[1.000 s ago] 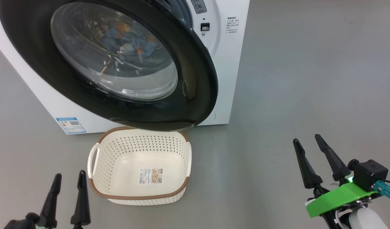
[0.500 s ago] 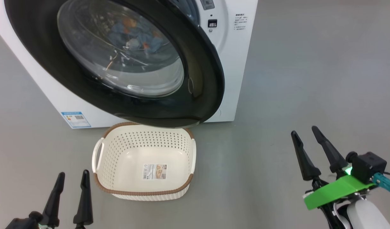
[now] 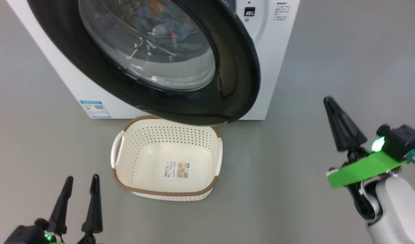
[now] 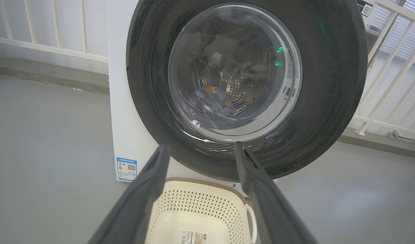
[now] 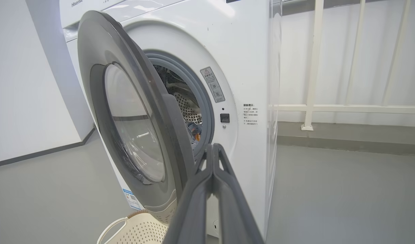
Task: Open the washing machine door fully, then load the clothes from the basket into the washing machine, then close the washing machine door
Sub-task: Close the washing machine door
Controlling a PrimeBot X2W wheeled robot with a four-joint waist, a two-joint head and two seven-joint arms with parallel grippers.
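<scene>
Grey floor point(image 3: 329, 51), head view: white washing machine point(image 3: 282, 51) at top. Its door point(image 3: 241, 67) hangs ajar, glossy blk ring w/ glass window point(image 3: 180, 71), lower edge overhanging the far rim of the basket point(image 3: 167, 194). Clothes point(image 3: 160, 20) show thru the glass, lt-blue w/ orange bits, inside the machine. Basket sits on the floor just in front of the machine, open top up, empty, w/ paper label point(image 3: 176, 169) inside. Blue sticker point(image 3: 95, 109) low on machine front. Left fingers point(image 3: 94, 189) at lower left, spread wide, holding nothing, near the basket's near-left corner but apart. Right fingers point(image 3: 333, 112) at right, pressed into one point, nothing btwn them, well apart from basket + door. Green bracket point(image 3: 363, 167) sits behind them.

Left wrist view: white railing point(image 4: 390, 51) in bkgd, door face-on. Clothes lie at the drum's bottom behind the glass. Fingers wide, basket's far end seen btwn them, below the door.

Right wrist view: white wall point(image 5: 24, 84) + railing in bkgd. Door seen edge-on, partly open. Gap shows grey-blue gasket point(image 5: 209, 112), perforated steel drum point(image 5: 189, 108) and a scrap of the clothes. Fingers closed tip to tip, empty. Basket corner at bottom left, under the door.
</scene>
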